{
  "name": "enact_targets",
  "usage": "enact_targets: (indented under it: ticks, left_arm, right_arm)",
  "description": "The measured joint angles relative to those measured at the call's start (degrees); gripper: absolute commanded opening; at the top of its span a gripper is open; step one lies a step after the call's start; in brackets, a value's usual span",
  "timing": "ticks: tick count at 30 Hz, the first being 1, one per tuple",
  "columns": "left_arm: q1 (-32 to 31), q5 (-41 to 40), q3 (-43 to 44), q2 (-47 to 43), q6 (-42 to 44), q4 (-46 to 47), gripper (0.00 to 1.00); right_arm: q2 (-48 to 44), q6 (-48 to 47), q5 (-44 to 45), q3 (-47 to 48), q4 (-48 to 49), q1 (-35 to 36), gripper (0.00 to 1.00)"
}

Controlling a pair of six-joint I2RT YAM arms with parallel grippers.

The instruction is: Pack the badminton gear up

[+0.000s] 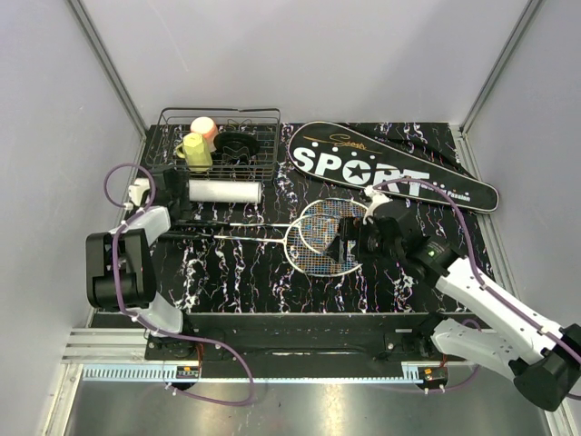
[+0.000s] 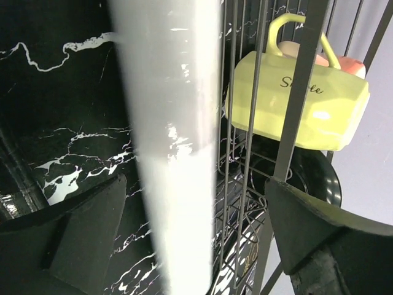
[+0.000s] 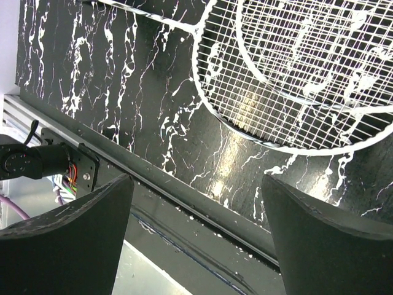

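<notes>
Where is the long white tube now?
Top view: the long white tube lies at the left of the table, in front of the black wire basket, the open left gripper straddling it.

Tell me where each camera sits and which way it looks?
Top external: high behind the arms, looking down on the table; left arm and right arm show.
Left wrist: on the left arm, facing the white tube by the wire basket; the left tool shows.
Right wrist: on the right arm, looking down at the racket heads; the right tool shows.
Shared: top and left wrist both see the tube.
</notes>
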Motion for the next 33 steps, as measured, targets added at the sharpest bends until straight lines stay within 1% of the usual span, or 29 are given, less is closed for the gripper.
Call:
enact_targets:
  ticks: [5,7,9,11,13,14,17,18,21,23,25,26,28,33]
  left_arm:
    - [0.6,1.1,0.9,0.3,0.6,-0.8,0.99]
    - [0.7,1.9,0.9,-0.3,0.9,-1.9,0.99]
    - [0.7,3.0,0.7,-2.0,1.0,-3.2,0.99]
    - [0.7,4.0,0.1,-4.4,1.4,-3.7,0.99]
    - [0.6,5.4,-1.5,-8.5,2.0,-3.8,0.99]
    - [0.4,6.1,-2.4,-10.8,2.5,-3.8,0.99]
    - [-1.1,7.2,-5.5,-18.0,4.5,-4.2,0.99]
    - [-1.7,7.1,-6.4,-20.5,5.9,-4.4,0.99]
    - [-7.7,7.7,-6.7,-24.8,11.8,-3.9,0.93]
    - [-10.6,10.1,-6.3,-25.4,16.6,-2.1,0.90]
    - [-12.7,13.6,-5.5,-24.9,20.6,-0.8,0.89]
    - [-13.4,14.6,-5.3,-24.8,21.9,-0.3,0.89]
    - [-15.2,17.5,-5.1,-24.8,24.5,1.6,0.88]
    - [-18.9,22.7,-5.1,-26.1,29.2,5.0,0.87]
  right_arm:
    - [3.6,-0.4,1.7,2.4,-0.1,0.0,0.96]
    - [6.3,-1.2,2.9,4.5,-0.5,-0.3,0.96]
    - [11.0,-2.6,3.6,8.0,-0.8,-1.7,0.97]
    - [16.4,-3.8,3.7,11.3,-0.3,-4.5,0.97]
    - [22.6,-4.1,2.8,15.1,0.6,-9.0,0.96]
    - [25.8,-3.5,0.8,16.5,1.9,-12.2,0.95]
    - [33.4,0.9,-5.3,17.6,7.8,-23.2,0.94]
    - [36.1,3.8,-7.6,17.6,10.1,-27.9,0.94]
    - [42.5,11.4,-10.2,17.6,15.9,-38.1,0.92]
    - [46.1,17.0,-11.2,17.5,19.8,-43.2,0.90]
    - [48.7,21.4,-12.0,17.0,23.8,-46.0,0.87]
    - [50.0,23.5,-12.3,16.9,25.7,-46.8,0.82]
    - [51.9,26.4,-12.4,16.9,28.5,-47.1,0.78]
    - [55.8,33.6,-13.2,16.7,32.3,-46.7,0.75]
